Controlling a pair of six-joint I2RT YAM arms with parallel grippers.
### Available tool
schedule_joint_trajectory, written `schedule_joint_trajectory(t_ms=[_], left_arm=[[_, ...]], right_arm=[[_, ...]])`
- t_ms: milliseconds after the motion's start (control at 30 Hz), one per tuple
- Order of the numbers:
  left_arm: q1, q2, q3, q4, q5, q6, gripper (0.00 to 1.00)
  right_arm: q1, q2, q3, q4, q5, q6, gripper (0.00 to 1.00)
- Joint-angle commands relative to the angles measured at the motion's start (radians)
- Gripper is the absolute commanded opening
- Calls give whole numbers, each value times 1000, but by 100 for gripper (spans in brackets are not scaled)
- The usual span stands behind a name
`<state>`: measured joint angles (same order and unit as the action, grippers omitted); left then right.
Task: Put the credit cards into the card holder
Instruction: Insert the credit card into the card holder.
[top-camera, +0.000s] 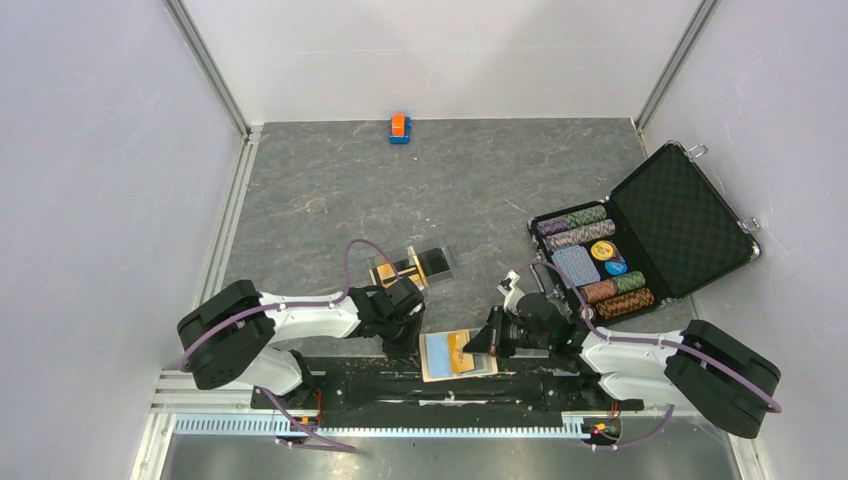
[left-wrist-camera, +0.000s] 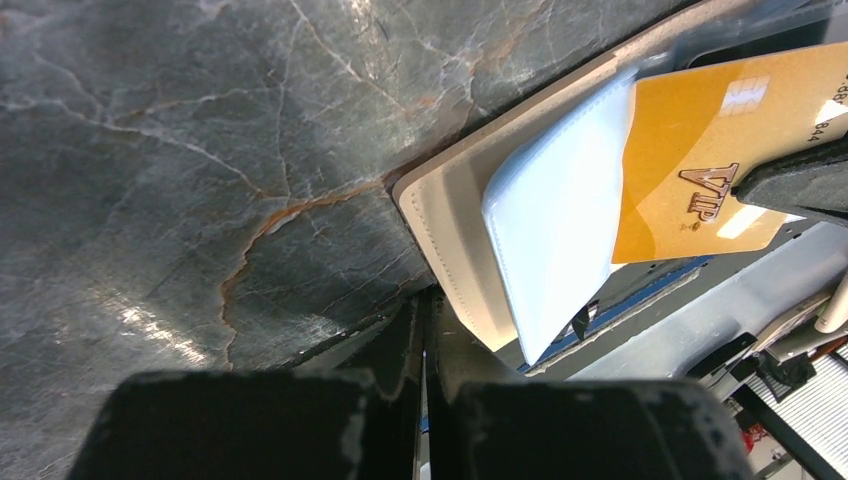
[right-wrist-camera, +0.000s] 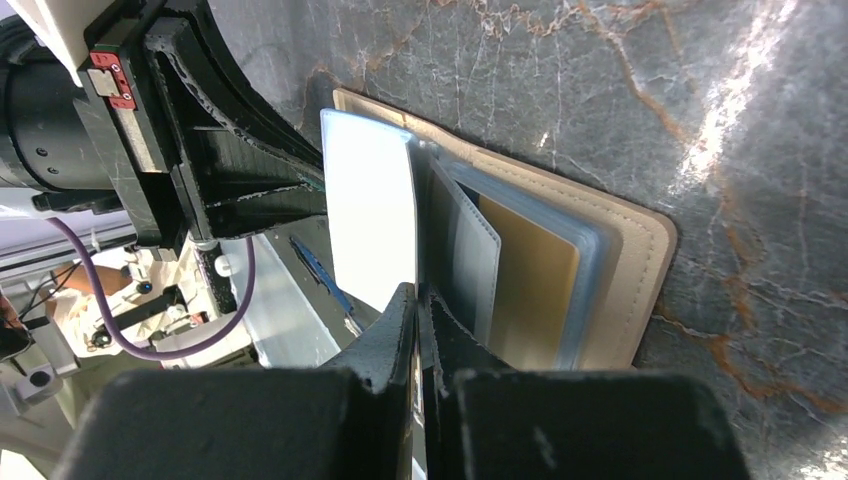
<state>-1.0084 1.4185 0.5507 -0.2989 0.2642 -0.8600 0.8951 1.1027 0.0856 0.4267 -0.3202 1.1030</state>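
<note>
The tan card holder (top-camera: 432, 372) lies open at the table's near edge between my arms, its light blue plastic sleeves (left-wrist-camera: 555, 225) fanned up. My right gripper (top-camera: 480, 341) is shut on a gold VIP card (left-wrist-camera: 700, 150), whose end lies under a sleeve. In the right wrist view the card is edge-on between the jaws (right-wrist-camera: 418, 295), beside the holder (right-wrist-camera: 640, 260). My left gripper (top-camera: 405, 335) is shut, its tips (left-wrist-camera: 425, 310) at the holder's edge (left-wrist-camera: 440, 240); I see nothing in it. More cards, one black (top-camera: 436, 262) and one orange-gold (top-camera: 388, 271), lie further back.
An open black foam-lined case (top-camera: 690, 215) with poker chips (top-camera: 590, 262) and a blue deck stands at the right. A small orange-and-blue block (top-camera: 400, 128) sits at the far wall. The metal rail (top-camera: 400, 425) runs just below the holder.
</note>
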Motion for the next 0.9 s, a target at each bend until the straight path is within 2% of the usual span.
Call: schedule_joint_trajectory(t_ms=[0, 400, 867], left_arm=[[-3, 5, 30, 14, -44, -25, 2], [-8, 23, 40, 13, -43, -19, 2], [-10, 24, 73, 2, -48, -30, 2]], right_arm=[[11, 21, -24, 95, -5, 41, 0], [55, 124, -29, 236, -2, 46, 0], [146, 238, 16, 370, 96, 83, 0]])
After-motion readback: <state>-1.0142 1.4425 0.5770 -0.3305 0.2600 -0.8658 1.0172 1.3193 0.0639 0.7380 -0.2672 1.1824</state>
